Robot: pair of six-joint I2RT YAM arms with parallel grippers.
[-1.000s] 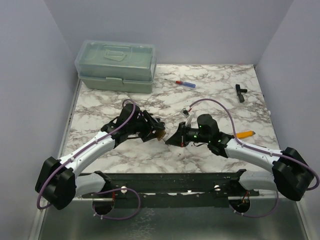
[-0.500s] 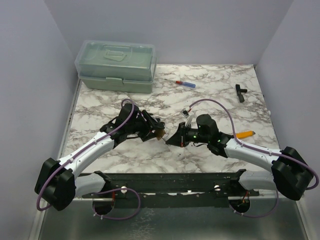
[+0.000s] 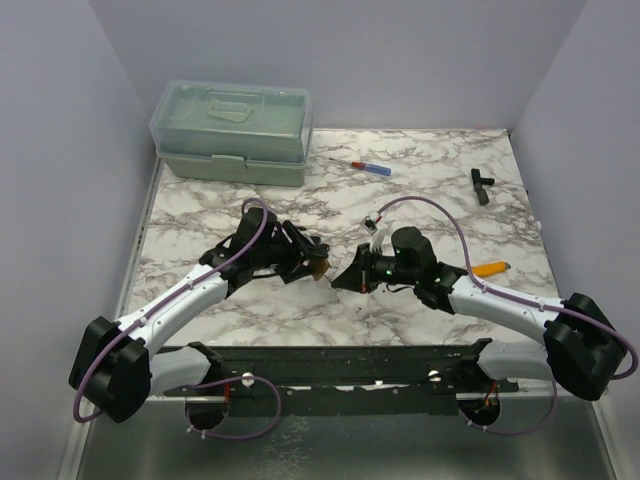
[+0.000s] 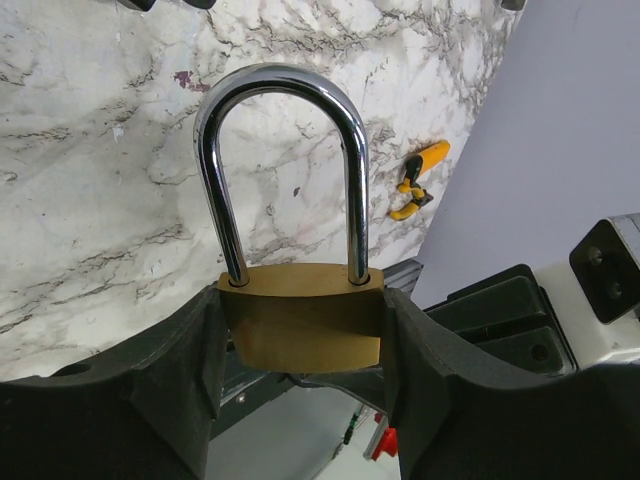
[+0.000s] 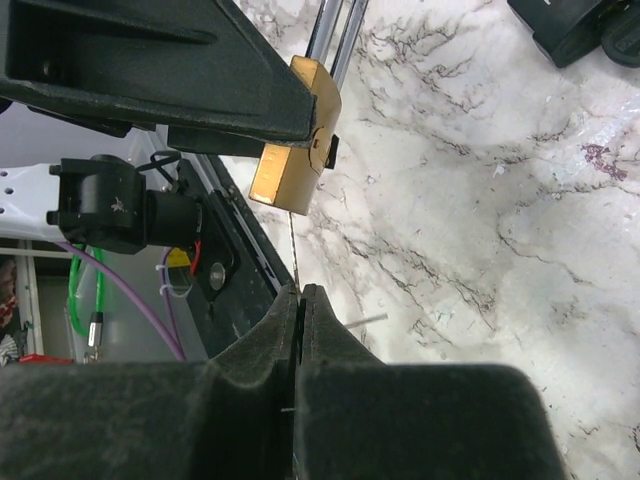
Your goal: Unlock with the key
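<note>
Padlock (image 4: 300,325) and key (image 5: 293,250) at mid-worktop.
Top: left gripper (image 3: 312,262) and right gripper (image 3: 345,280) stand tip to tip. Left wrist: jaws clamp the padlock's brass body, both shackle legs seated. Right wrist: fingers pinch the thin key, which reaches the padlock's underside.

Your left claw (image 4: 300,345) is clamped on the padlock (image 4: 300,328): brass body pinched between both black fingers (image 4: 190,355), one on each flank. Chrome shackle (image 4: 280,85) points straight out ahead of the claw, both legs seated in the body. Marble table (image 4: 100,150) lies beyond it. An orange-handled tool (image 4: 420,180) sits on the marble ahead and right of the fingertips, clear of the shackle. Lilac wall (image 4: 560,120) further right, black-and-white arm housing (image 4: 590,300) right of the right finger
</note>
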